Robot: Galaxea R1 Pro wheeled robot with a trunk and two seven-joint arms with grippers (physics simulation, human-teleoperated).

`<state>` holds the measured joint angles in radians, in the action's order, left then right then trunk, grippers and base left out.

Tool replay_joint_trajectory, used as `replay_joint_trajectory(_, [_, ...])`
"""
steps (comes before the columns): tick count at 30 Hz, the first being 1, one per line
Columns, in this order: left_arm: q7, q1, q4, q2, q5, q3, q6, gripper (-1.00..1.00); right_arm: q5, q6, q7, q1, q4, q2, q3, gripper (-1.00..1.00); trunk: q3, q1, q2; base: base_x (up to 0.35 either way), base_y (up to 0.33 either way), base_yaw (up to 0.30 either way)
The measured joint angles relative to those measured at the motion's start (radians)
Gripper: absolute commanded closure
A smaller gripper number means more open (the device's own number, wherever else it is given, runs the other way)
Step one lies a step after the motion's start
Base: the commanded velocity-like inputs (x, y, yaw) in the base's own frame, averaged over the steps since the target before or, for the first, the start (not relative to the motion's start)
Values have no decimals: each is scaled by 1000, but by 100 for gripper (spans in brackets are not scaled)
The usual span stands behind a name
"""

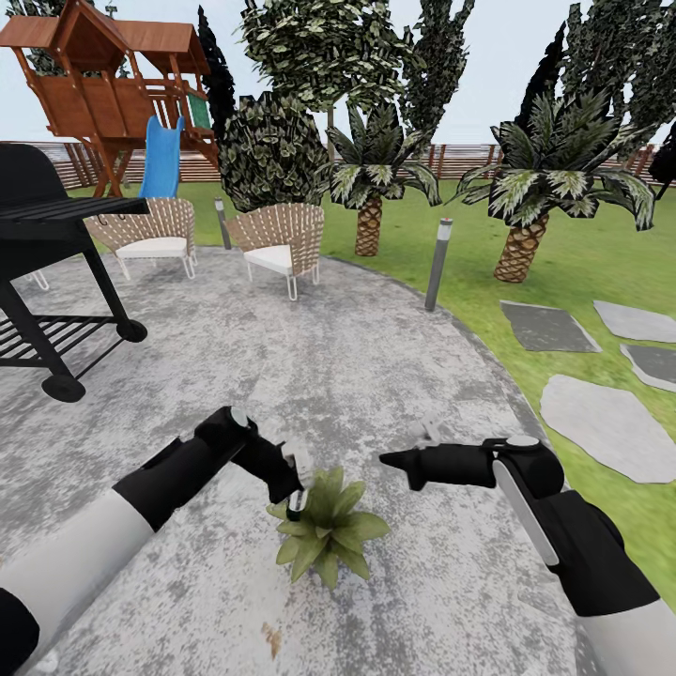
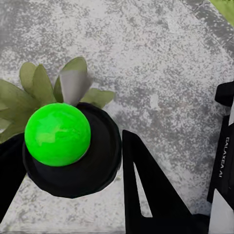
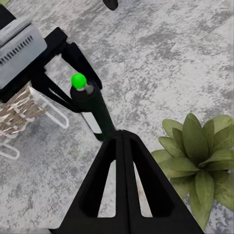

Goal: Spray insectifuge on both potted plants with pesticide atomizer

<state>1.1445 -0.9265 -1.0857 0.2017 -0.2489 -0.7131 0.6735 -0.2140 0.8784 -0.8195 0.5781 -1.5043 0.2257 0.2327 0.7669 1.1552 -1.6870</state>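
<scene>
Left gripper [image 1: 293, 490] clamped around the pesticide atomizer [image 2: 68, 146], held just above a potted plant [image 1: 327, 533] on the stone patio [image 1: 310, 357]; bright green tip [image 2: 57, 134] on the bottle's black top; right gripper [image 1: 390, 460] empty, fingers pressed together, hovering beside the plant; grill [image 1: 47, 244] and wicker seats [image 1: 282, 239] beyond.

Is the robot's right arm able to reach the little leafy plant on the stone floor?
Probably yes. The right gripper hovers just beside the plant, a little above it, with only bare patio between them. The left gripper is over the plant's other side, holding the atomizer, so they might crowd.
</scene>
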Motion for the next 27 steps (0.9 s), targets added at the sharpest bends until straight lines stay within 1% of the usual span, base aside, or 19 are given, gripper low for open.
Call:
replay_joint_trajectory(1, [1,9,0,17,-1,15,-9,100,0,-2,0,-2,0,2,0,100,0,0,0,0,0,0])
replay_joint_trajectory(2, [1,16,1,35,1,25,-14,100,0,-3,0,-4,0,4,-1,-100,0,0,0,0,0,0])
replay_joint_trajectory(4, [1,24,1,52,5,38,-16,100,1,-4,0,-9,0,10,-1,-100,0,0,0,0,0,0])
replay_joint_trajectory(6, [0,42,1,61,7,60,-17,100,1,-5,1,-14,0,25,-2,-100,0,0,0,0,0,0])
replay_joint_trajectory(8, [-1,67,0,65,7,95,-17,100,3,-5,3,-14,0,51,-2,-100,0,0,0,0,0,0])
replay_joint_trajectory(10, [-4,89,0,67,5,137,-18,100,8,-4,4,-14,1,66,-2,-100,0,0,0,0,0,0])
replay_joint_trajectory(11, [-6,105,0,67,5,167,-18,100,17,-4,6,-14,2,71,-3,-100,0,0,0,0,0,0])
replay_joint_trajectory(12, [-9,116,0,67,4,189,-18,100,28,-5,7,-14,3,72,-4,-100,0,0,0,0,0,0])
replay_joint_trajectory(14, [-17,137,0,67,3,250,-18,100,88,-7,27,-14,3,73,-9,-100,0,0,0,0,0,0])
replay_joint_trajectory(15, [-19,144,0,66,2,277,-18,100,120,-7,56,-14,3,71,-10,-100,0,0,0,0,0,0])
replay_joint_trajectory(17, [-28,159,0,66,1,336,-16,100,171,-5,150,-14,3,68,-12,-100,0,0,0,0,0,0])
replay_joint_trajectory(18, [-44,165,0,65,1,374,-13,100,187,-4,211,-14,3,66,-13,-100,0,0,0,0,0,0])
replay_joint_trajectory(19, [-83,175,0,64,-1,446,-10,100,201,-4,316,-14,2,65,-14,-100,0,0,0,0,0,0])
replay_joint_trajectory(20, [-101,181,0,63,1,480,-6,100,203,-3,365,-14,2,64,-15,-100,0,0,0,0,0,0])
replay_joint_trajectory(21, [-144,197,0,62,-3,563,-1,100,208,-3,482,-14,3,60,-15,-100,0,0,0,0,0,0])
replay_joint_trajectory(23, [-183,222,2,60,0,655,18,100,209,-3,621,-14,8,46,-16,-100,0,0,0,0,0,0])
replay_joint_trajectory(25, [-241,246,6,57,-2,708,26,100,209,-3,739,-14,23,23,-20,-100,0,0,0,0,0,0])
replay_joint_trajectory(26, [-332,272,9,55,-6,727,32,100,210,-3,836,-15,75,6,-26,-100,0,0,0,0,0,0])
replay_joint_trajectory(27, [-404,292,12,55,-3,734,47,100,210,-4,891,-15,127,-1,-36,-100,0,0,0,0,0,0])
